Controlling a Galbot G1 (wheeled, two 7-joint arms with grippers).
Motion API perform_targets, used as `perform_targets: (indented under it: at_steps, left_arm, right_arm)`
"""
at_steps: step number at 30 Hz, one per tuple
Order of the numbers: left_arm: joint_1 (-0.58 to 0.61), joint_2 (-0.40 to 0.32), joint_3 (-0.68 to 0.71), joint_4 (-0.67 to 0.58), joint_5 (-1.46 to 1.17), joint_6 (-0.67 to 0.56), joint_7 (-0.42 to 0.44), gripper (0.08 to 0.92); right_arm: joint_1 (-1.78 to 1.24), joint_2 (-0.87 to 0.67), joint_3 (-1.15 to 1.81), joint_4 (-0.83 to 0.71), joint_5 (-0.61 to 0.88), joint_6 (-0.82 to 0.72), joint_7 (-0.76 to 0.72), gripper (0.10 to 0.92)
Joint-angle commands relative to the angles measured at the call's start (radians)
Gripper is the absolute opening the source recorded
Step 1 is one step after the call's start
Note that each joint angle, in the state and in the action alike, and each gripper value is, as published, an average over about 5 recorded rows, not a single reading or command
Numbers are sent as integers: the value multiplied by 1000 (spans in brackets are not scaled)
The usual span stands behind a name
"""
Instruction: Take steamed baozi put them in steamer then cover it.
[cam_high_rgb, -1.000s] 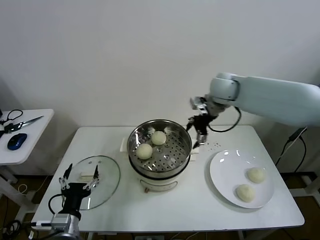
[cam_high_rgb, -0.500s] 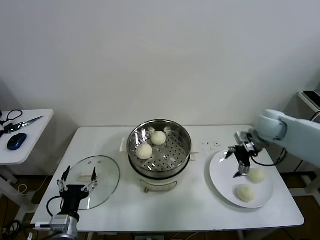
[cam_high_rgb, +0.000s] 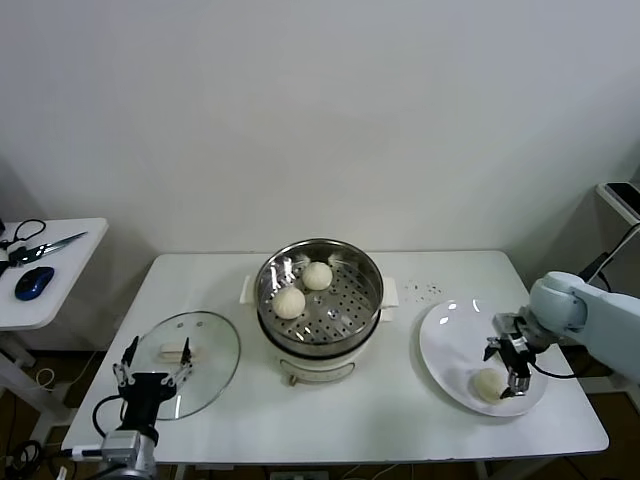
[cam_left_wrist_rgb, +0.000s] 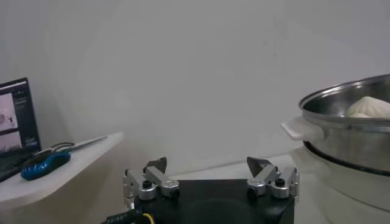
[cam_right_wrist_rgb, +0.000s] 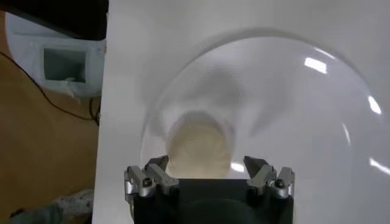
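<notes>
The steel steamer (cam_high_rgb: 338, 318) stands mid-table on its cream base, with two steamed baozi (cam_high_rgb: 318, 275) (cam_high_rgb: 290, 301) inside. On the white plate (cam_high_rgb: 450, 335) at the right lies another baozi (cam_high_rgb: 486, 384). My right gripper (cam_high_rgb: 508, 368) hangs open low over the plate, close beside that baozi and hiding the spot behind it. In the right wrist view a baozi (cam_right_wrist_rgb: 198, 145) sits just ahead of the spread right gripper (cam_right_wrist_rgb: 207, 165), not clasped. The glass cover (cam_high_rgb: 205, 365) lies flat at the left front. My left gripper (cam_high_rgb: 152, 365) waits open at its near edge, holding nothing.
A side table (cam_high_rgb: 60, 290) at the far left carries scissors (cam_high_rgb: 45, 245) and a blue mouse (cam_high_rgb: 34, 282). The left wrist view shows the steamer rim (cam_left_wrist_rgb: 347, 100) with a bun (cam_left_wrist_rgb: 368, 108) peeking over it. The plate lies near the table's right edge.
My right arm swung from the right side of the steamer over to the plate and came down over the baozi there. The left arm stayed put.
</notes>
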Motion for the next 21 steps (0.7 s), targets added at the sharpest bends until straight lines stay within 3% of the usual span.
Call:
perform_targets:
  at_steps: [1, 6, 14, 21]
  left_arm:
    - [1, -2, 0, 4, 3, 1, -1, 823]
    - [1, -3, 1, 5, 5, 0, -1, 823]
    - [2, -3, 5, 1, 9, 2, -1, 823]
    - [4, -3, 6, 2, 9, 1, -1, 823]
  right_arm:
    - [-84, 14, 54, -35, -44, 6, -4, 823]
    - [-71, 25, 43, -40, -39, 8, -8, 818]
    - [-41, 40, 29, -49, -28, 22, -9, 697]
    - [148, 64, -74, -64, 8, 123, -26, 665]
